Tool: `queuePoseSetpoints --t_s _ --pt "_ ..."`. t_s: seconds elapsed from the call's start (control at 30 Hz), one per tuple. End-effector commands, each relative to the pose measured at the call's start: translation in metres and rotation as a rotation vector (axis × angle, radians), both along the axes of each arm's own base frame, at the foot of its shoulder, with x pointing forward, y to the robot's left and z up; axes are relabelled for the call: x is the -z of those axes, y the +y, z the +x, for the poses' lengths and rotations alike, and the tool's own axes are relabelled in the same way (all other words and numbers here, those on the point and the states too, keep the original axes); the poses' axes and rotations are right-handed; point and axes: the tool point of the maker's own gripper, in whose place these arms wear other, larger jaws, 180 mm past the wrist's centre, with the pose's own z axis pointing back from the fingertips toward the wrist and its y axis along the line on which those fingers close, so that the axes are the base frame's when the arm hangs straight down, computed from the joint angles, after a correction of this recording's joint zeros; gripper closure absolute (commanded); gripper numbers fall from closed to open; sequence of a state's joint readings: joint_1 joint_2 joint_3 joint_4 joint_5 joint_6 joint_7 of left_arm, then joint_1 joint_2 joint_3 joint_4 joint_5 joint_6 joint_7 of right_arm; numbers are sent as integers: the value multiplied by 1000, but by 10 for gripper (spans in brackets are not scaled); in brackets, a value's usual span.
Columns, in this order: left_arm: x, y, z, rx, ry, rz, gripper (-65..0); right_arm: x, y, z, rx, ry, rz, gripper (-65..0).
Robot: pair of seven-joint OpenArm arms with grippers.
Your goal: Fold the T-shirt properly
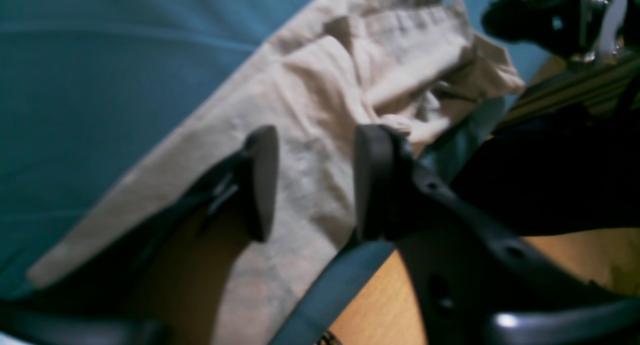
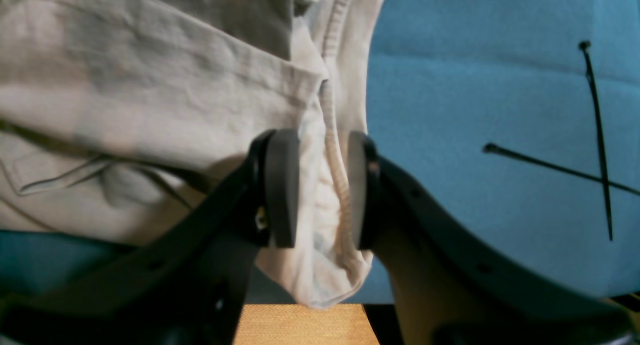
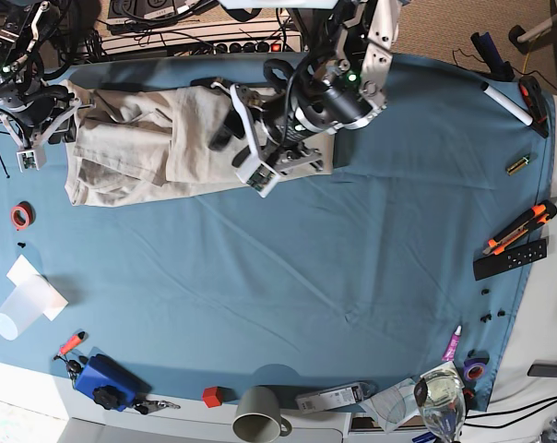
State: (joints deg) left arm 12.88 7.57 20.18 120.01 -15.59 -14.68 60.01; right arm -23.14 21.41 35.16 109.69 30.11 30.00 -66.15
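Left end effector [image 1: 315, 182] hangs released above the T-shirt [image 3: 159, 143], its two dark pads spread wide with only creased beige cloth showing in the gap and nothing pinched between them. In the base view this end effector [image 3: 231, 125] sits over the shirt's inner end, the end nearest the middle of the bench [image 3: 352, 277].

Right end effector [image 2: 315, 187] is partly open over the T-shirt's outer edge: in its wrist view a ribbed seam and a bunched fold of fabric run straight down between the two pads, and the cloth sags below them. From the base view that end effector [image 3: 39, 129] is at the shirt's far end, opposite the left one.

The T-shirt lies on the blue cloth [image 3: 352, 212] covering the bench, stretched lengthwise between the two end effectors, partly doubled over with loose wrinkles and an uneven lower edge. Two crossed black cable ties [image 2: 597, 160] lie on the blue cloth just beside the shirt's outer end.
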Motion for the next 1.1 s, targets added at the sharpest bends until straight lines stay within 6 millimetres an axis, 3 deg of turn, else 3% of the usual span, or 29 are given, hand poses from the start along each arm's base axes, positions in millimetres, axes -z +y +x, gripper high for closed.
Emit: queuePoseSetpoints --t_s 0.0,0.17,0.27,0.37,0.7,0.9,1.07 --pt "-20 -7 0 -7 -30 -65 -191 -16 -2 10 -16 -54 -17 -174" --pt "-27 8 -13 -16 -56 -56 -140 -48 0 20 -33 -157 -50 -174" --pt "-27 18 -22 -15 -66 -35 -140 -73 -10 24 -13 -241 -93 -174" --pt "-24 24 -30 -13 -59 -23 -140 -84 -21 24 16 -284 -112 -174" --pt "-19 23 -40 7 -45 -16 -140 -82 -35 16 50 -243 -179 -175" --pt "-15 23 -47 5 -19 -20 -140 -74 -35 4 35 -211 -189 -362" --pt "-13 23 -50 4 -8 -23 -140 -73 -38 3 70 -206 -178 -366"
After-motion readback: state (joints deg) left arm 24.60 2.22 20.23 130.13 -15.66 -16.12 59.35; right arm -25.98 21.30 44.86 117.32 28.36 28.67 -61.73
